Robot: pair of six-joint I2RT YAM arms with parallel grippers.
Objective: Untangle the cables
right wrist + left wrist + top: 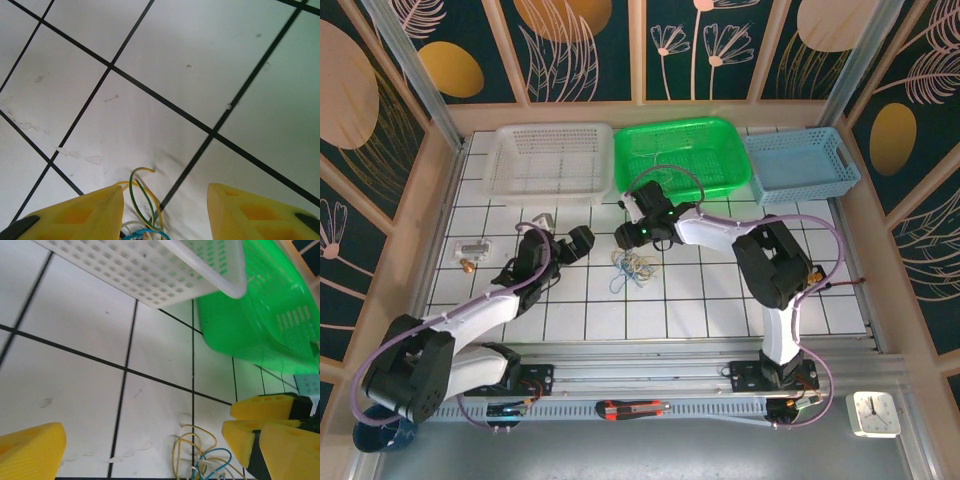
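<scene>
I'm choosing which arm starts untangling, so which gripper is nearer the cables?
Right. The right gripper hangs over the far edge of the cables, strands between its open jaws; the left gripper sits off to their left, apart.

Cables (633, 267) lie mid-counter (720, 300). Right tool (625, 238) just beside them at 12 o'clock, left tool (572, 243) near at 10. Row along the far edge: left basket (548, 160) at 11, middle basket (682, 155) at 1, right basket (800, 165) at 2.
</scene>
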